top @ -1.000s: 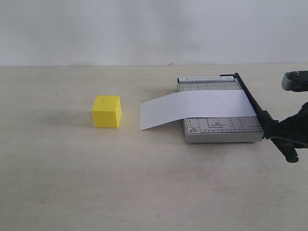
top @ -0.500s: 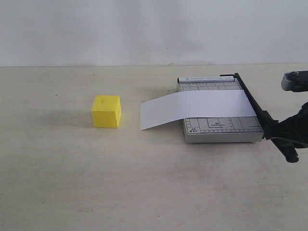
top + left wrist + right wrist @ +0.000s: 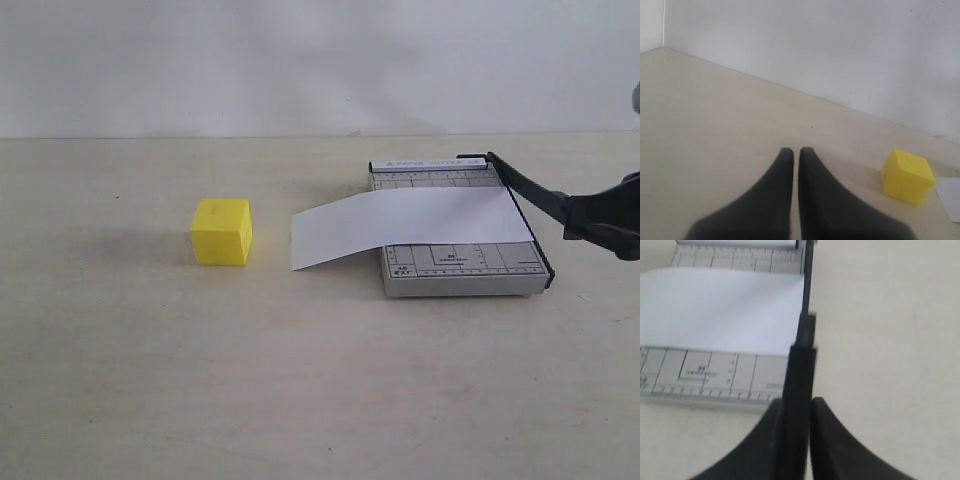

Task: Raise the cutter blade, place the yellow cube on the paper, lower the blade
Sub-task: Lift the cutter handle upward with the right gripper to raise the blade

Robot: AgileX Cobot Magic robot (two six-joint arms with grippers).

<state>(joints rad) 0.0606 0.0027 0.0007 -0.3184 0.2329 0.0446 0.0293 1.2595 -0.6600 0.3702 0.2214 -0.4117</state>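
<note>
The cutter blade point(image 3: 530, 190) is lifted at its handle end, angling up from the hinge at the grey cutter base's point(image 3: 455, 270) far corner. My right gripper point(image 3: 600, 215) is shut on the blade's handle; in the right wrist view the black handle point(image 3: 799, 390) runs between the fingers of this gripper point(image 3: 799, 402). The paper point(image 3: 400, 225) lies across the base and hangs off its left side. The yellow cube point(image 3: 221, 231) rests on the table left of the paper. My left gripper point(image 3: 791, 150) is shut with nothing in it, the cube point(image 3: 906, 176) well off to one side.
A pale wall point(image 3: 320, 60) rises behind the beige table point(image 3: 300, 380). The cutter base sits at the right, near where my right arm reaches in from the frame's edge.
The right gripper has risen with the blade's handle, swinging the blade up off the base's edge. Cube, paper and base have not moved.
</note>
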